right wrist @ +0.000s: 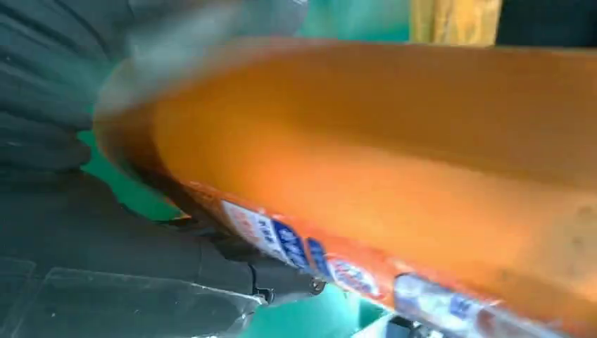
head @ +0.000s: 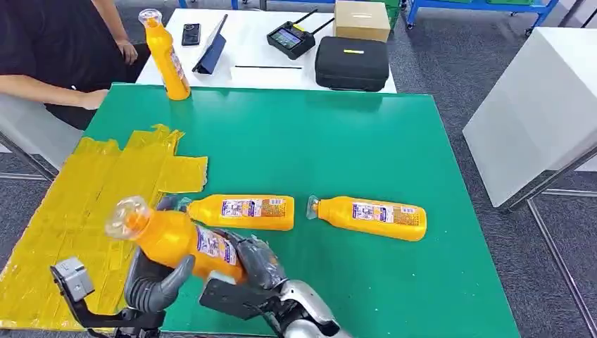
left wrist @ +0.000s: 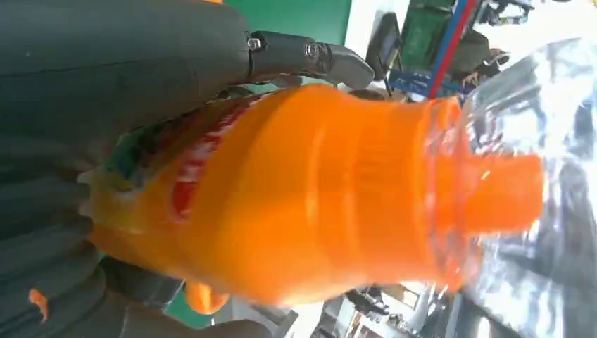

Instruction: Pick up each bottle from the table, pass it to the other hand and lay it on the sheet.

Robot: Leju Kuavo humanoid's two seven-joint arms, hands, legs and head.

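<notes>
Gripping one orange bottle (head: 172,239) with a clear cap and blue-and-white label, the left hand (head: 156,282) and right hand (head: 255,264) both clasp it, tilted above the green worktop (head: 338,148) beside the yellow sheet (head: 91,204); two matching bottles (head: 243,212) (head: 369,217) lie flat, another (head: 167,56) stands at the far edge

grey carpet floor (head: 486,42), a white table (head: 253,49) behind the green table (head: 338,148), blue racks (head: 479,5) beyond
</notes>
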